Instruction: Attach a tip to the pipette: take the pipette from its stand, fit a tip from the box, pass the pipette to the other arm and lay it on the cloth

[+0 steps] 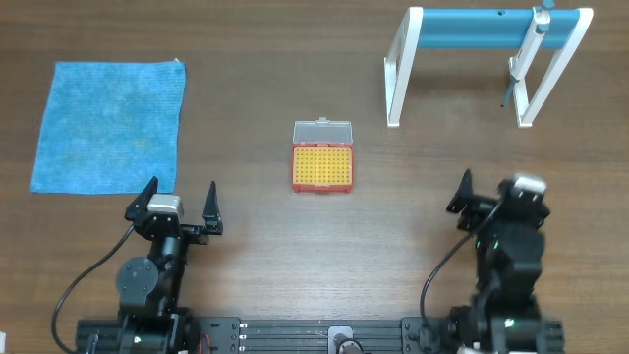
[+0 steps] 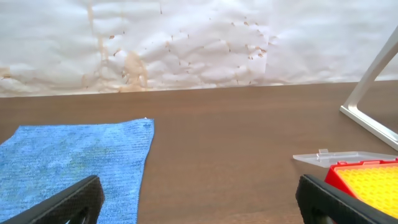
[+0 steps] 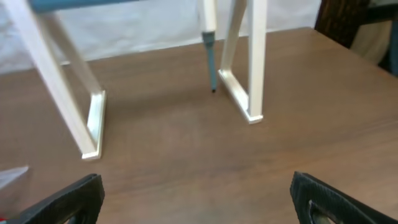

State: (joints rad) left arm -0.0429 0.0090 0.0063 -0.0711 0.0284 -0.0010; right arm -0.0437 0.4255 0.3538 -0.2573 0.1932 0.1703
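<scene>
The pipette [image 1: 524,54] hangs from the right end of the white stand with a blue top bar [image 1: 472,29] at the back right; its grey shaft [image 3: 211,56] points down between the stand's legs. The red tip box [image 1: 321,167] with yellow tips and its clear lid open sits mid-table, also at the edge of the left wrist view [image 2: 367,180]. The blue cloth [image 1: 110,126] lies at the back left. My left gripper [image 1: 179,204] is open near the front left, just in front of the cloth [image 2: 68,165]. My right gripper [image 1: 494,195] is open near the front right, facing the stand.
The stand's white legs [image 3: 74,112] rest on the brown table, with bare wood between them and my right gripper. A pale wall [image 2: 186,43] rises behind the table's far edge. The table's right edge [image 3: 367,62] lies beyond the stand.
</scene>
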